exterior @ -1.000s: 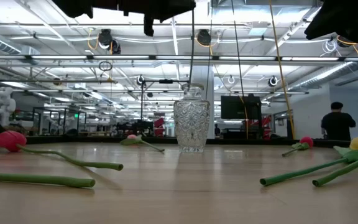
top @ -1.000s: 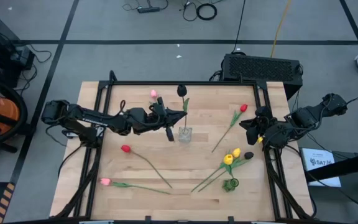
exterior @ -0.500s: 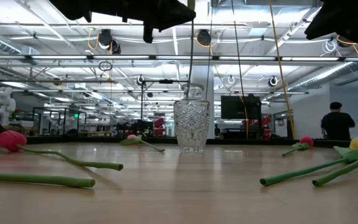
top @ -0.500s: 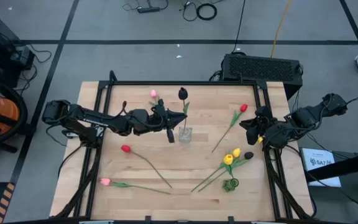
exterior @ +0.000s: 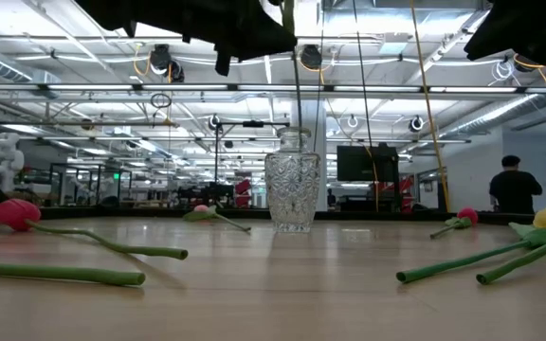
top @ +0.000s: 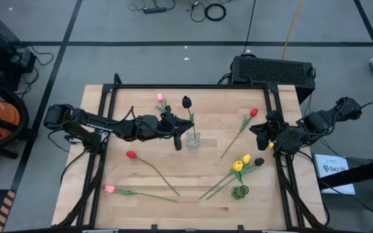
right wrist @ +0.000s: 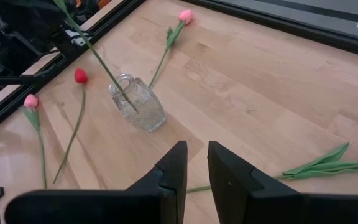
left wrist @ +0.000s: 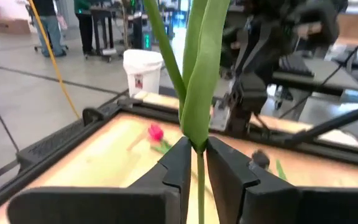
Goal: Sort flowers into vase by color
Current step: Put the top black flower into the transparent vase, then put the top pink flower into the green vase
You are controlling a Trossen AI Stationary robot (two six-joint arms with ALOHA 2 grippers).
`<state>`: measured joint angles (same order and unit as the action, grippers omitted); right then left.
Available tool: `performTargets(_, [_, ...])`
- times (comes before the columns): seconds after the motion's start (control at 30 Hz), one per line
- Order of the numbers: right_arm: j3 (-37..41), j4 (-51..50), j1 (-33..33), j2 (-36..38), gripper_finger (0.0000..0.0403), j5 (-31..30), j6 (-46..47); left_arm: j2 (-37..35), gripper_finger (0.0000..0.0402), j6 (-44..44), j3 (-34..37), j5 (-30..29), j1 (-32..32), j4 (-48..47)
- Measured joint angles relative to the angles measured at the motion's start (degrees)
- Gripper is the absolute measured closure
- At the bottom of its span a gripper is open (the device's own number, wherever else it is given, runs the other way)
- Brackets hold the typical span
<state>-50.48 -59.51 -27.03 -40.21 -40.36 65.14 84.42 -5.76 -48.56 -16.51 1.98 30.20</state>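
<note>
Clear cut glass forms the vase [top: 192,139], which stands upright near the middle of the wooden table [top: 141,103]. The left claw [left wrist: 194,163] is positioned above and just beside the vase, its two fingers opening around the green stem of the black tulip [top: 186,102]. The stem runs down from the claw into the vase mouth, and in the high view the black head sits beyond the vase toward the far edge. In the left wrist view a long green leaf rises from between the fingers.

The right claw [right wrist: 192,167] hangs above the right edge of the table, well apart from the vase. Its fingers stand slightly apart with nothing between them.

Loose flowers lie flat on the table. A pink tulip [top: 160,98] lies near the far edge, close behind the left arm. A red tulip [top: 131,155] lies left of centre, its stem angling toward the near side. A second pink tulip [top: 109,189] lies near the front left. Another red tulip [top: 253,112] lies right of the vase. Two yellow tulips [top: 241,162] lie together at the front right, with a second black tulip [top: 258,161] just beside them.
</note>
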Motion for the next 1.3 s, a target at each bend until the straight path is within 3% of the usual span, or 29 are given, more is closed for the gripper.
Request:
performTargets(0.17, [0.00, 0.02, -0.02, 0.00, 0.0346, -0.21, 1.43, 0.00, 0.0308, -4.82, -0.02, 1.34, 0.02, -1.54])
performTargets(0.4, [0.00, 0.04, -0.01, 0.00, 0.0346, -1.61, 4.92, 0.00, 0.0206, -5.84, -0.02, 1.68, 0.00, -6.61])
performTargets(0.53, [0.00, 0.09, -0.02, -0.07, 0.0346, -3.40, 7.19, 0.00, 0.0165, -5.98, -0.02, 4.88, -0.04, -13.29])
performTargets(0.77, [0.00, 0.09, 0.00, -0.36, 0.0346, -5.97, 9.27, -1.62, 0.0148, -6.12, -1.92, 7.41, -0.06, -25.82])
performTargets(0.97, [0.00, -0.29, 0.00, -0.41, 0.0346, -6.64, 10.74, -5.93, 0.0148, -6.98, -5.06, 6.28, -0.64, -42.96])
performTargets(1.13, [0.00, -0.31, 0.02, -0.72, 0.0346, -8.61, 11.47, -8.98, 0.0148, -21.60, -6.49, 1.24, -2.16, -54.45])
performTargets(1.3, [0.00, -0.31, 0.04, -0.94, 0.0346, -10.36, 12.22, -9.49, 0.0148, -41.35, -6.51, 0.11, -5.59, -63.65])
